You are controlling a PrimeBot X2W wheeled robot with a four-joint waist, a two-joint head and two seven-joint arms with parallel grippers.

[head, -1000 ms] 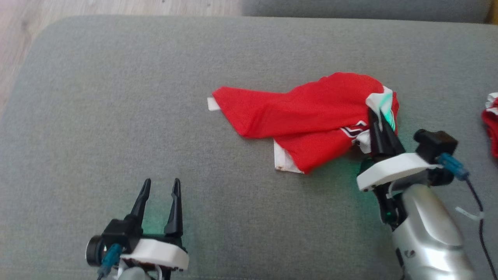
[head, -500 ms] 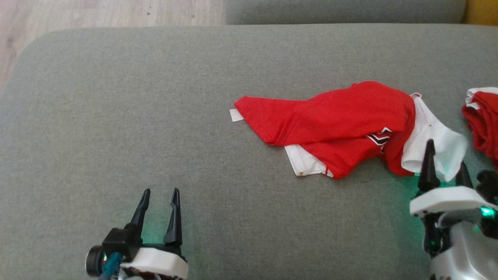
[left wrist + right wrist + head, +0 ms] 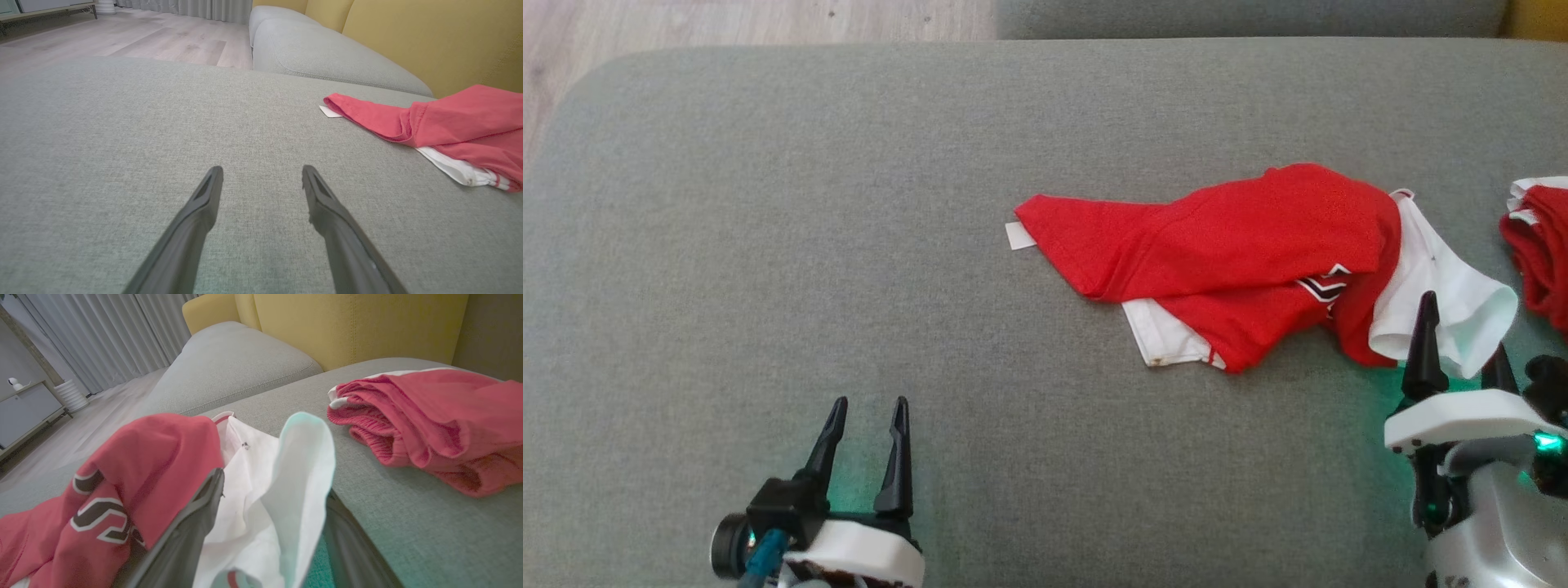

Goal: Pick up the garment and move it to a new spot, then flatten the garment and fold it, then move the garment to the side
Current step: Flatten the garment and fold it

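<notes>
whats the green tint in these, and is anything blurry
Head view: green glow on the sofa by the right gripper, fainter by the left gripper. Right wrist view: the garment close up looks soft, its white part teal-tinted. Left wrist view: fingers slightly blurred.

The left pincer (image 3: 870, 404) sits low on the left, fingers apart and pointing up the head view, holding nothing. The right pincer (image 3: 1462, 327) sits at the lower right on its silver forearm (image 3: 1494, 531), fingers spread wide, green light glowing at the wrist.
</notes>
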